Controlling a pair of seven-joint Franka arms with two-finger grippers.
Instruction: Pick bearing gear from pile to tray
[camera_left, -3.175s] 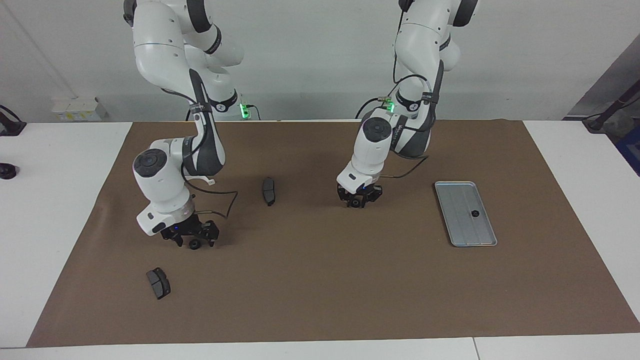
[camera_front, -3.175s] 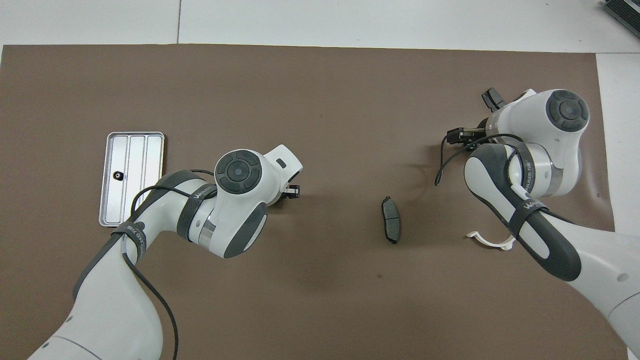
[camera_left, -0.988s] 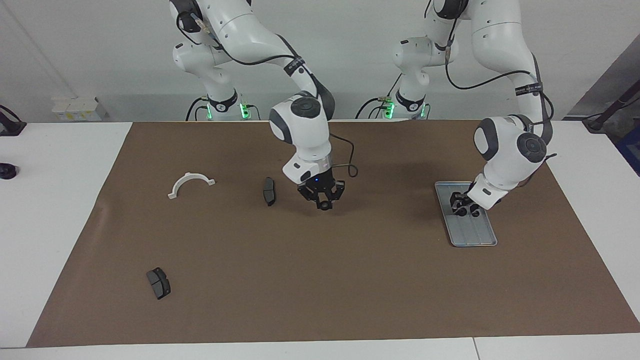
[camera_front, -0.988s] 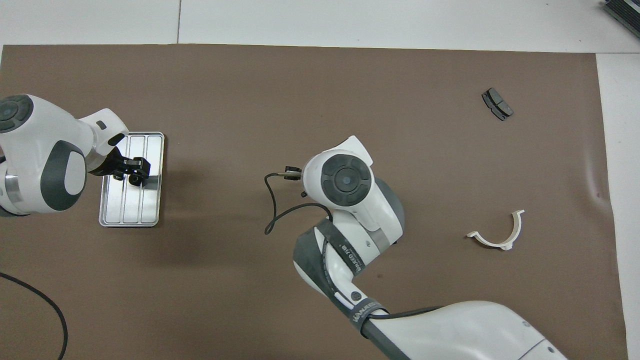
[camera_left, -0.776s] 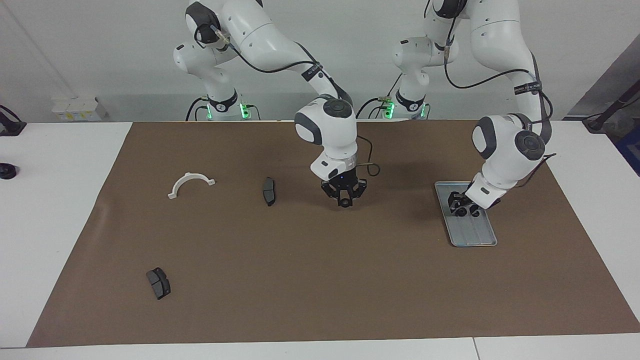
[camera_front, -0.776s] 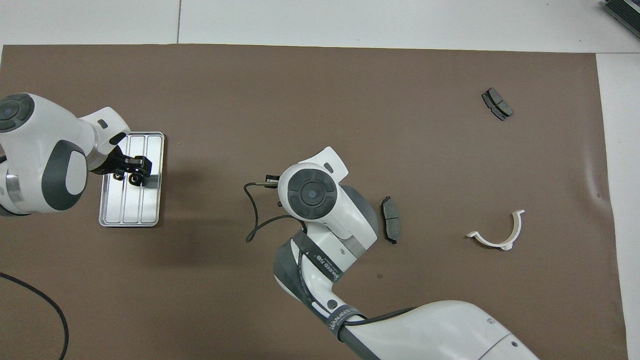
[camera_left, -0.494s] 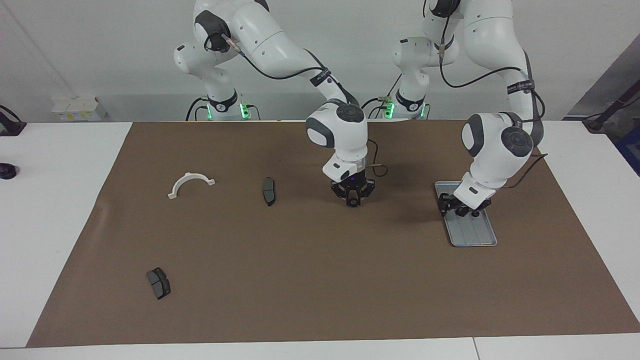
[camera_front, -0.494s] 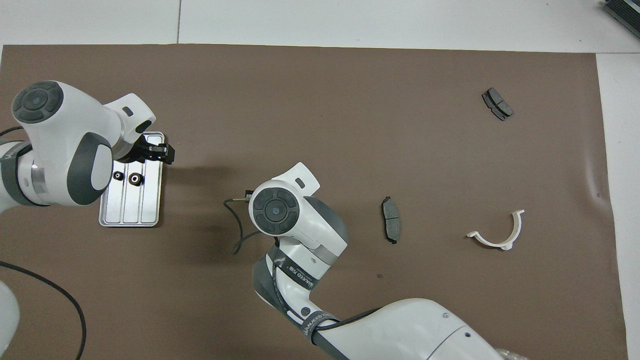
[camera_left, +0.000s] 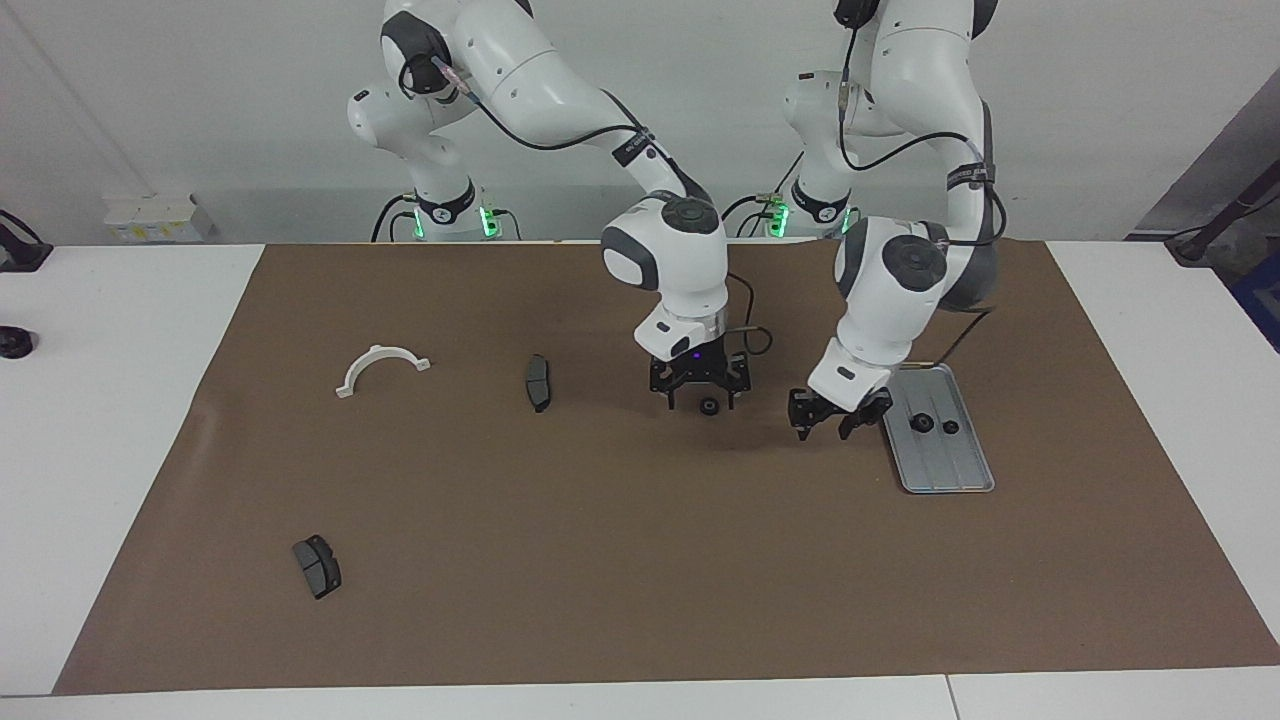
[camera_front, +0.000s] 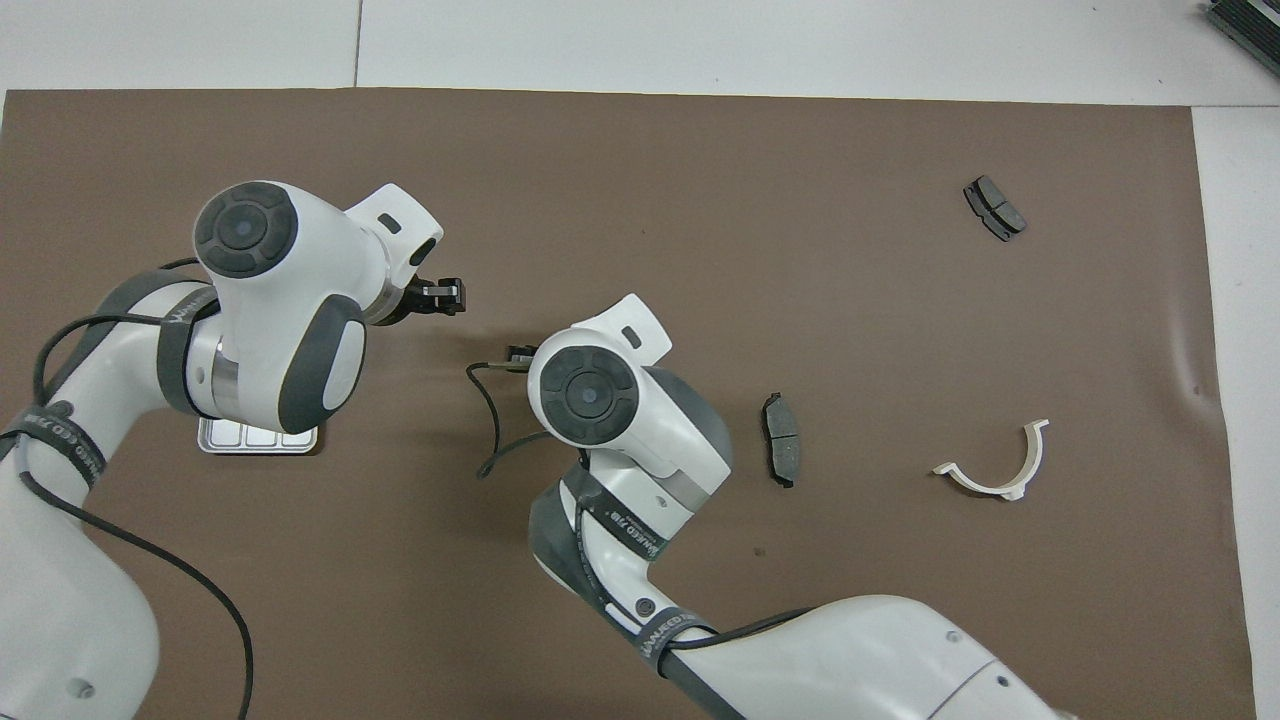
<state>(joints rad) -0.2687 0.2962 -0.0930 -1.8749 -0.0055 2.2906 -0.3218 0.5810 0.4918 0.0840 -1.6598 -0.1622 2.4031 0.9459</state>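
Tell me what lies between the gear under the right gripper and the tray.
In the facing view, only the left gripper hangs over the bare mat between the gear below the right gripper and the tray.

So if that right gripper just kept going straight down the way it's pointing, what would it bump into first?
Most likely the small black gear. The right gripper points straight down with its fingers spread, and the gear sits on the brown mat just below, between the fingertips. Whether the fingers would touch the gear or the mat first is hard to judge.
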